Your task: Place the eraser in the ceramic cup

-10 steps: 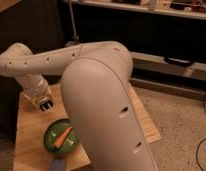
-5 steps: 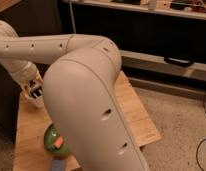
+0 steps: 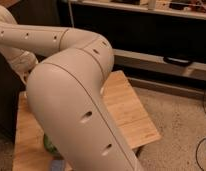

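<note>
My gripper (image 3: 26, 79) is at the far left, just under the wrist, over the left part of the wooden table (image 3: 127, 107). Only a small bit of it shows beside my big arm link (image 3: 81, 120). That link fills the middle of the camera view and hides most of the table's left and front. The eraser and the ceramic cup are hidden or out of view. A sliver of the green plate (image 3: 47, 145) shows at the link's lower left edge.
A flat blue-grey piece (image 3: 57, 164) peeks out at the bottom edge near the plate. Dark shelving (image 3: 161, 40) runs behind the table. The floor (image 3: 181, 125) lies to the right, with a cable at the right edge.
The arm link has grown larger and swung across the view, covering the plate and most of the table. The gripper has moved up and left and is now almost hidden.
</note>
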`<act>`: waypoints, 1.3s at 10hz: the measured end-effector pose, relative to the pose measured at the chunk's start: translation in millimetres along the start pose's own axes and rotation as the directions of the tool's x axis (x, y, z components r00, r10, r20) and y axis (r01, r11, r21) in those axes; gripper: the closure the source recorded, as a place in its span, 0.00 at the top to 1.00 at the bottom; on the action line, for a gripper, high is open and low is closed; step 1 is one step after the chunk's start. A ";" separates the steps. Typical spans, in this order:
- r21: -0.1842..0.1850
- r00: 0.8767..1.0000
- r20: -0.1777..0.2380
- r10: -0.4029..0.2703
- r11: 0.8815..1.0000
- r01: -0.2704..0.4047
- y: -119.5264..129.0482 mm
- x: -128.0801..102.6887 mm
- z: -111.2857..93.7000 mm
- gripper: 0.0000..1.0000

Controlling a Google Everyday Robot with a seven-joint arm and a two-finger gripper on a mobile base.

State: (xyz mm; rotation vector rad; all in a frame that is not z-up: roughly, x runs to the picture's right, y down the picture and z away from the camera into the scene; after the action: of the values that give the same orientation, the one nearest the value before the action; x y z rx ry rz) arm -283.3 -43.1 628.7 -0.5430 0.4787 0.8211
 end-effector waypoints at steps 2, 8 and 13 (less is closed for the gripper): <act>-0.003 1.000 -0.001 0.003 1.000 -0.003 -1.5 0.8 0.0 0.00; -0.001 1.000 -0.001 0.001 1.000 -0.001 -0.1 0.0 0.5 0.00; 0.000 1.000 -0.001 0.002 1.000 -0.002 -0.6 -0.1 0.6 0.00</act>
State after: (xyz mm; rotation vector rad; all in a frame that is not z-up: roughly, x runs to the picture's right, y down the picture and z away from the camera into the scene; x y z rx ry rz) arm -282.8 -43.1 629.4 -0.5429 0.4802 0.8223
